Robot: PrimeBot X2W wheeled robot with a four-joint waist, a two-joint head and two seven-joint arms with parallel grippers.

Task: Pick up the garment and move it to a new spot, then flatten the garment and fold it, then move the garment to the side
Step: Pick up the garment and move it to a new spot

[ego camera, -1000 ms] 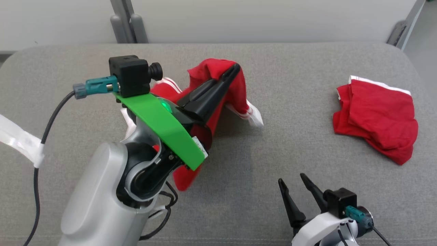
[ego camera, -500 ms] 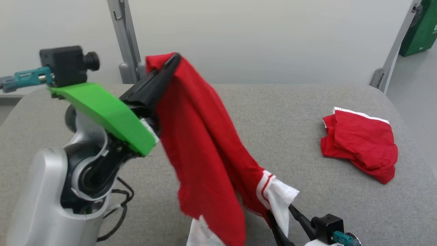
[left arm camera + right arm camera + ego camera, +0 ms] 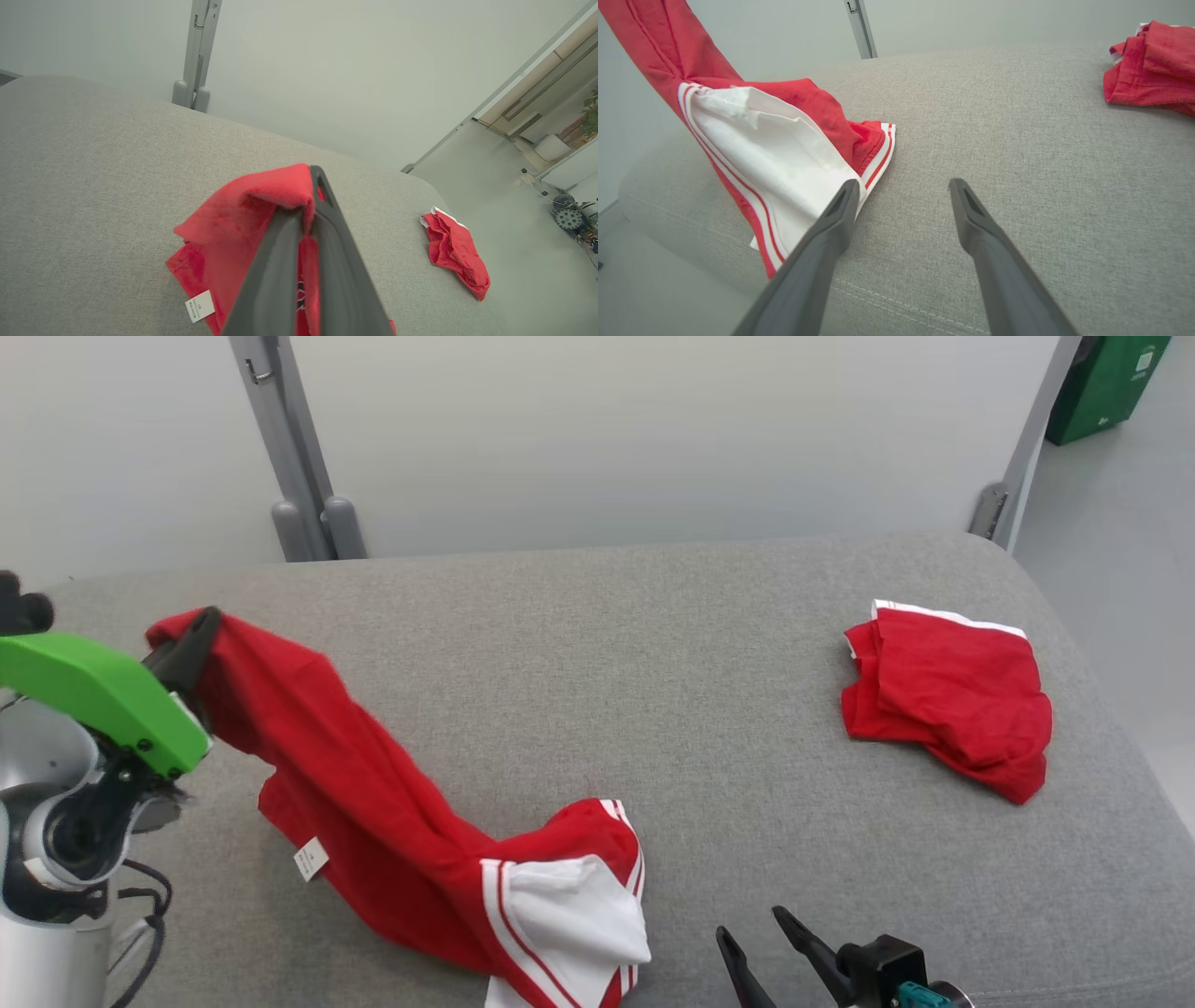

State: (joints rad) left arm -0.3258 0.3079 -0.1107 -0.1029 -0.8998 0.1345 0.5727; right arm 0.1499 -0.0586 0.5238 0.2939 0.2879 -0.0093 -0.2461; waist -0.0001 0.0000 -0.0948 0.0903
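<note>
The red garment (image 3: 373, 803) with white striped trim hangs from my left gripper (image 3: 198, 625), which is shut on its upper end at the left. From there it slopes down to the grey cushion, and its white end (image 3: 569, 915) rests near the front edge. In the left wrist view the red cloth (image 3: 243, 219) is pinched between the closed fingers (image 3: 327, 242). My right gripper (image 3: 752, 933) stands open at the lower right, holding nothing. In the right wrist view its fingertips (image 3: 850, 191) hover just right of the garment's white part (image 3: 775, 154).
A second red garment (image 3: 952, 695) lies loosely folded at the right of the grey cushion (image 3: 653, 663). A white wall with metal posts (image 3: 289, 457) runs behind. The cushion's front edge is close below the right gripper. A green object (image 3: 1106, 383) stands on the floor at the far right.
My left gripper has carried the garment up and then out to the left, so it now drapes down with its white end on the cushion. The head camera has shifted. The right gripper stays open.
</note>
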